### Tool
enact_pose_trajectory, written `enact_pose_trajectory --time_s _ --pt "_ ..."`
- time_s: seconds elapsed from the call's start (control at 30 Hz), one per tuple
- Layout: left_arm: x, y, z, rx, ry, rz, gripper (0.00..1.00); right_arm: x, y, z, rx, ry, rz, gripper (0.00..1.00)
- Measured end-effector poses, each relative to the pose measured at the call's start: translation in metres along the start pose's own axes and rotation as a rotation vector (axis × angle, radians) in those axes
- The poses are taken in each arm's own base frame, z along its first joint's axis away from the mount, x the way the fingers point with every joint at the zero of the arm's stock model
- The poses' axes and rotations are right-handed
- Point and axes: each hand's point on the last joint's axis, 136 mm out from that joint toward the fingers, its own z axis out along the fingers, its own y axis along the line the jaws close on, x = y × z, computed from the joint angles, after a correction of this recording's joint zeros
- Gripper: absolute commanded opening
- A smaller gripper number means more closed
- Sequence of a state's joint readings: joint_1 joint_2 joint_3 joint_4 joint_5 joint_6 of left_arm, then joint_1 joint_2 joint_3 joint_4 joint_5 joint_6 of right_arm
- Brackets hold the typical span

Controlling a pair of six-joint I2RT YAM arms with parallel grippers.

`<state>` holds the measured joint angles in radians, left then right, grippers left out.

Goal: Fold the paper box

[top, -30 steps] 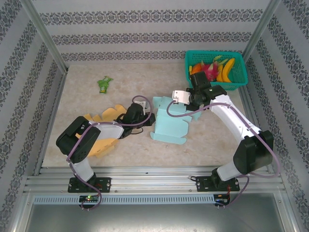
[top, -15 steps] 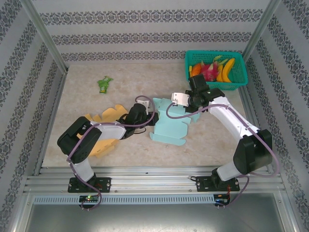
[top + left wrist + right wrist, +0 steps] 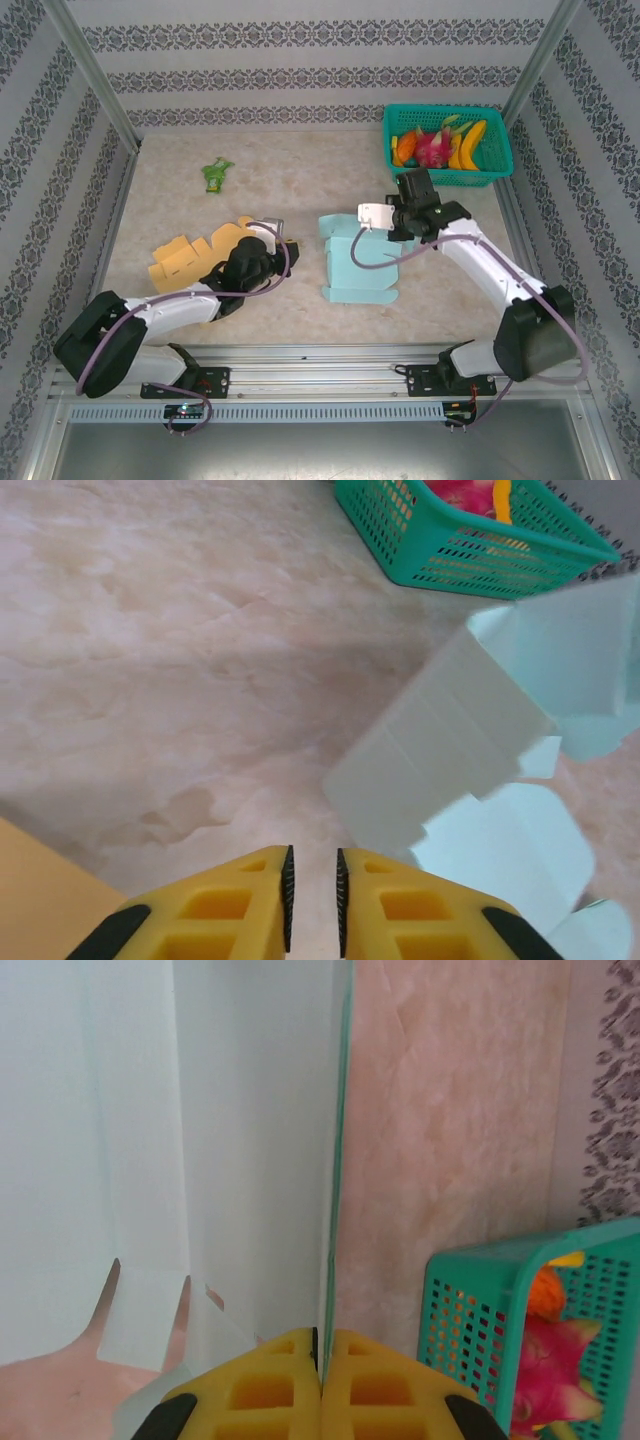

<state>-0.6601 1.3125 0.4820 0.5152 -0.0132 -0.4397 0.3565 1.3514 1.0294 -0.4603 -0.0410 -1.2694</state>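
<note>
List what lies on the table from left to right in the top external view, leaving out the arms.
Orange cardboard sheet → pale blue paper box → teal basket.

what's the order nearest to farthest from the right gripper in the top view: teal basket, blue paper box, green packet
From the right gripper:
1. blue paper box: its edge is pinched in the gripper, and the body lies just to the left.
2. teal basket: behind the gripper, in the far right corner.
3. green packet: across the table, far left.
</note>
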Motion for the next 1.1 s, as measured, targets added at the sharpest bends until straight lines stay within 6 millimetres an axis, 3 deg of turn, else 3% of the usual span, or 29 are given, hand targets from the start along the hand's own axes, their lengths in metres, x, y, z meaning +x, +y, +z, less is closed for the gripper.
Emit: enact_pose_trajectory --time_s 0.1,0.43,0.8,1.1 --pt "0.006 0.006 0.000 -0.016 0.006 0.038 0.25 -0.005 0.009 -0.001 0.039 -0.033 -0.066 0.00" --pt "0.024 0.003 0.016 0.030 0.029 0.112 0.28 -0.026 -0.003 0.009 0.110 -0.087 -0.147 0.00" --pt "0.050 0.011 0.032 0.023 0.089 0.156 0.28 -0.017 0.011 0.047 0.061 -0.051 -0.176 0.00" --pt "0.054 0.007 0.047 0.057 0.096 0.160 0.29 -0.012 0.017 0.063 0.056 -0.030 -0.210 0.00"
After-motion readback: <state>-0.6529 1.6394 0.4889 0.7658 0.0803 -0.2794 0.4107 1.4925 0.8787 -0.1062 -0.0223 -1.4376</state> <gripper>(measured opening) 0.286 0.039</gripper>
